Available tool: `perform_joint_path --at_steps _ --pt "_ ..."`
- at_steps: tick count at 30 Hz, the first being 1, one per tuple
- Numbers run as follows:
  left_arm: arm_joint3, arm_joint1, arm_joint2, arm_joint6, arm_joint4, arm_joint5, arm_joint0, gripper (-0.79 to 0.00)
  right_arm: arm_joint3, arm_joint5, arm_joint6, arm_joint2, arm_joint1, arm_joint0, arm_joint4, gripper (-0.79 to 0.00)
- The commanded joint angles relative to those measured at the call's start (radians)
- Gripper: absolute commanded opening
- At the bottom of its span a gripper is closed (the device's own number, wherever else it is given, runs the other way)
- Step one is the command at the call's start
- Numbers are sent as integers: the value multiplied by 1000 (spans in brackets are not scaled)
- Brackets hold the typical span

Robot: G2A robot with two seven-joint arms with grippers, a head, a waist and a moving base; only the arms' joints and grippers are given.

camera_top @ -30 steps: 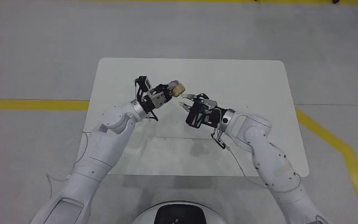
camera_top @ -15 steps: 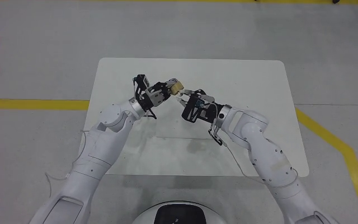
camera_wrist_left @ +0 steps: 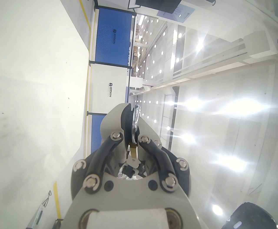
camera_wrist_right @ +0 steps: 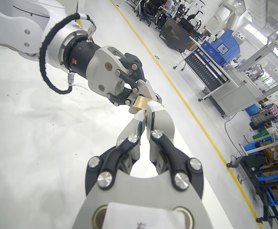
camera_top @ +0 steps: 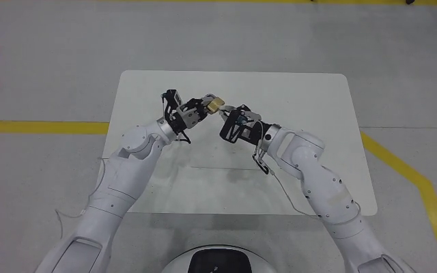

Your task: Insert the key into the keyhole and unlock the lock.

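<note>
L tool (camera_wrist_right: pixel 140 98) clamps the lock (camera_wrist_right: pixel 143 103) in mid-air over the surface (camera_top: pixel 307 95) nr its far edge, presenting it to R tool (camera_wrist_right: pixel 148 109), which pinches the key (camera_wrist_right: pixel 146 120) w/ its tip at the lock, prob. for turning.

It looked like a factory hall or robotics workshop, not a home. The white table (camera_top: pixel 300 95) stood on a bare grey floor (camera_top: pixel 218 34) marked with yellow safety lines: one (camera_top: pixel 48 127) ran off at the table's 9 o'clock and another (camera_top: pixel 396 164) slanted past at 4 o'clock. Beyond were blue partition panels (camera_wrist_left: pixel 113 36) and a high ceiling with rows of round lights (camera_wrist_left: pixel 149 45). Further out stood metal-framed workstations (camera_wrist_right: pixel 236 95), a blue machine cabinet (camera_wrist_right: pixel 225 47), a perforated rack on castors (camera_wrist_right: pixel 204 69), office chairs (camera_wrist_right: pixel 149 8) and cluttered benches with boxes and cables (camera_wrist_right: pixel 265 151).
</note>
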Motion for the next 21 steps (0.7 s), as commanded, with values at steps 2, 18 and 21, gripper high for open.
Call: perform_joint_path --at_steps 2,18,21 --pt "2 -2 4 -4 4 -11 -2 -785 2 0 -4 11 0 -6 17 -785" --pt "-9 -5 7 -34 45 -147 19 -785 114 -105 -103 97 5 -30 303 -785" --pt "-12 -4 2 -38 55 -177 23 -785 121 -119 -105 105 6 -37 332 -785"
